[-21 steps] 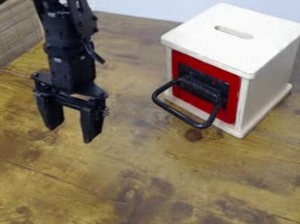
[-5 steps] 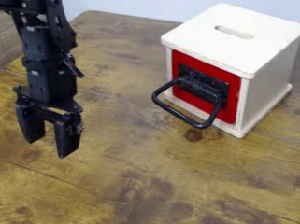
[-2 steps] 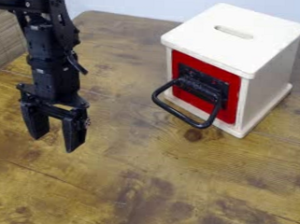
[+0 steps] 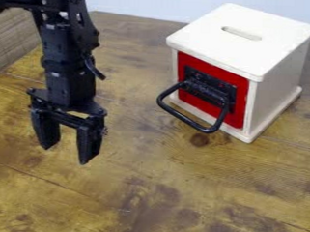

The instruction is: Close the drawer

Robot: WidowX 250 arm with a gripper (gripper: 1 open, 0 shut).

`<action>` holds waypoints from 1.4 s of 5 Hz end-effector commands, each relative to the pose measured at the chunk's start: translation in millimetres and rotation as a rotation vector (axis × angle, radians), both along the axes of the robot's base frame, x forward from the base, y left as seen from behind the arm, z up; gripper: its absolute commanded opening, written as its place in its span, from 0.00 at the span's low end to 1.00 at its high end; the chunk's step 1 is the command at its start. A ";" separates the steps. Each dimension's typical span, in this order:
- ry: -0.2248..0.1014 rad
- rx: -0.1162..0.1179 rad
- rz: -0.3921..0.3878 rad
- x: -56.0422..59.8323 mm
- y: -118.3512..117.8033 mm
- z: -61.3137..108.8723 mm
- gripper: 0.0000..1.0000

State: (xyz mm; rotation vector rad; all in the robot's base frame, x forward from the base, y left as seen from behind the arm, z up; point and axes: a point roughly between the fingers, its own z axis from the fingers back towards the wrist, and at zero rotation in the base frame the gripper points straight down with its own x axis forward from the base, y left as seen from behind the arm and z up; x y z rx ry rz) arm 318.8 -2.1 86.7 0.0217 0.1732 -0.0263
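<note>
Worn wooden table (image 4: 180, 196), cream box (image 4: 250, 54), red drawer (image 4: 210, 89)

From my feed I see a worn wooden table (image 4: 180, 201) filling nearly the whole frame, its planks brown with darker stains and pale scuffed patches, the grain running roughly left to right. Behind its far edge there's a strip of plain pale bluish-white wall (image 4: 149, 4) across the top. At the upper left, a ribbed, tan woven-looking surface (image 4: 8, 39) sits beside the table; I can't tell what it is. Light is soft and even, with faint shadows.
</note>
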 end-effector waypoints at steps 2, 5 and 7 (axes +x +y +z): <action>-0.059 0.002 -0.064 1.0 -6.7 35.5 1.00; -0.057 0.020 0.232 -1.6 34.4 36.3 1.00; -0.098 0.005 0.027 -15.9 30.8 18.5 1.00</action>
